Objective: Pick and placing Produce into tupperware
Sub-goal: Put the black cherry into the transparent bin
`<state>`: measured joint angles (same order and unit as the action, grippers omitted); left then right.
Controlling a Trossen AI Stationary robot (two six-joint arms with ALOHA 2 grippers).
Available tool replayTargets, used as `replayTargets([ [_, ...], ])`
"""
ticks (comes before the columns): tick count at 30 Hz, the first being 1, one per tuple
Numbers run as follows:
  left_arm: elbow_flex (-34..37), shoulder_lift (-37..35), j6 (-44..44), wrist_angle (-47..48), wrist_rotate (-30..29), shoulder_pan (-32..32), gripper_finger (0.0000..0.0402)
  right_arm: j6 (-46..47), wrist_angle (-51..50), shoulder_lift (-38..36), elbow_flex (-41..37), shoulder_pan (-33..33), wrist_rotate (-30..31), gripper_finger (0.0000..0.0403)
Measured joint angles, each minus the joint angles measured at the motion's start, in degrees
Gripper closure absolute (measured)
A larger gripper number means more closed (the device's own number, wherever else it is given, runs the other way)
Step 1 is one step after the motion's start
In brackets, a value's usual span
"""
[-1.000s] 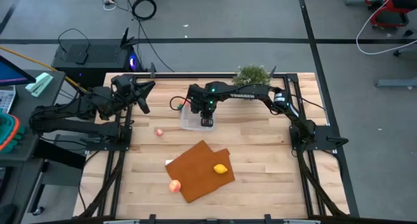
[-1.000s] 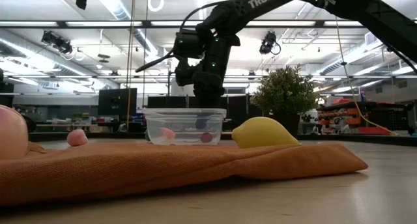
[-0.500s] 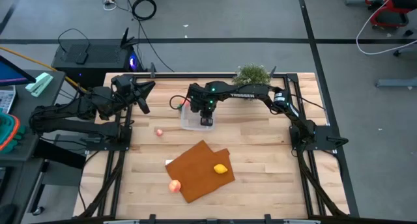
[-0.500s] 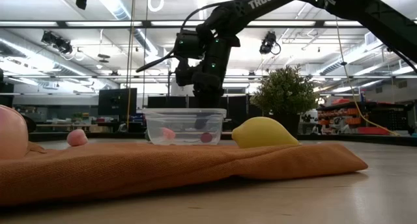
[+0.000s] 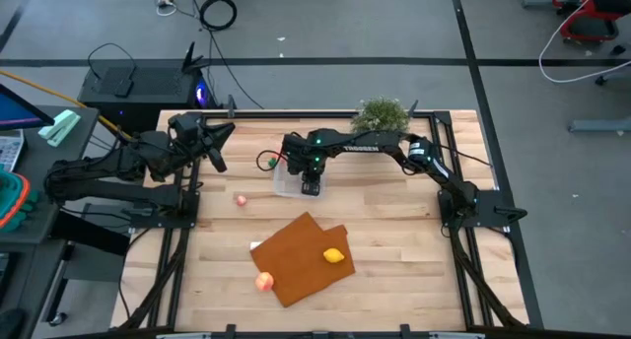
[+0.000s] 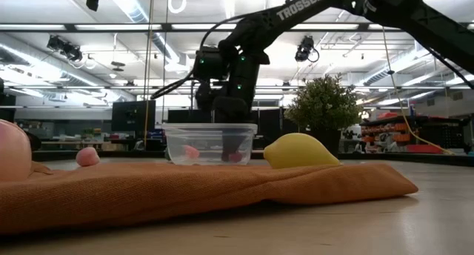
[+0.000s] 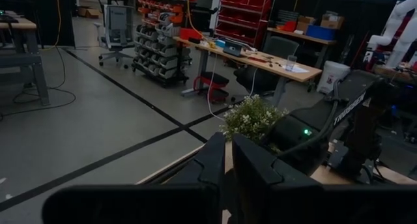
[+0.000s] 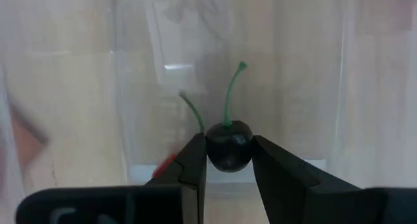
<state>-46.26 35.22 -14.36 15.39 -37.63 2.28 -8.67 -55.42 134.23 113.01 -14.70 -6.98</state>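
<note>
The clear tupperware (image 5: 289,180) (image 6: 209,142) stands on the far middle of the table. My right gripper (image 5: 312,186) (image 6: 229,145) (image 8: 228,155) reaches down into it, shut on a dark cherry (image 8: 228,146) with a green stem. A small red piece (image 8: 166,165) and a pink piece (image 6: 191,152) lie inside the tupperware. The yellow lemon (image 5: 335,255) (image 6: 300,151) and the peach-orange fruit (image 5: 264,281) rest on the orange-brown mat (image 5: 301,255). A pink piece (image 5: 241,200) lies on bare wood. My left gripper (image 5: 223,150) (image 7: 229,165) is shut and raised at the far left. My right gripper pinches the dark cherry's round body (image 8: 228,160) between its two fingertips, one on each side. The fingers come from above, pointing down into the tupperware. The cherry's stem (image 8: 233,94) points away from the gripper. Whether the cherry touches the floor of the tupperware, I cannot tell.
A bushy potted plant (image 5: 382,112) (image 6: 324,103) stands at the far edge, right of the tupperware. The mat lies slantwise in the near middle, with bare wood on both sides of it. Metal frame rails run along the table's left and right edges.
My right gripper has moved down with the cherry, from just below the tupperware's rim to lower inside its walls. It has stayed shut on the cherry.
</note>
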Motion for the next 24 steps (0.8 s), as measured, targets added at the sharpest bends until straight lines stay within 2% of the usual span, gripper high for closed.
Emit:
replayTargets([
  [11,0.00,0.01,0.01,0.42,0.00,0.00,0.0369,0.02,-1.27,-0.06,0.00,-0.20,0.04,0.0326],
  [24,0.00,0.02,0.05,0.42,0.01,0.00,0.0366,0.09,-1.36,-0.07,0.00,-0.17,0.30,0.0290],
])
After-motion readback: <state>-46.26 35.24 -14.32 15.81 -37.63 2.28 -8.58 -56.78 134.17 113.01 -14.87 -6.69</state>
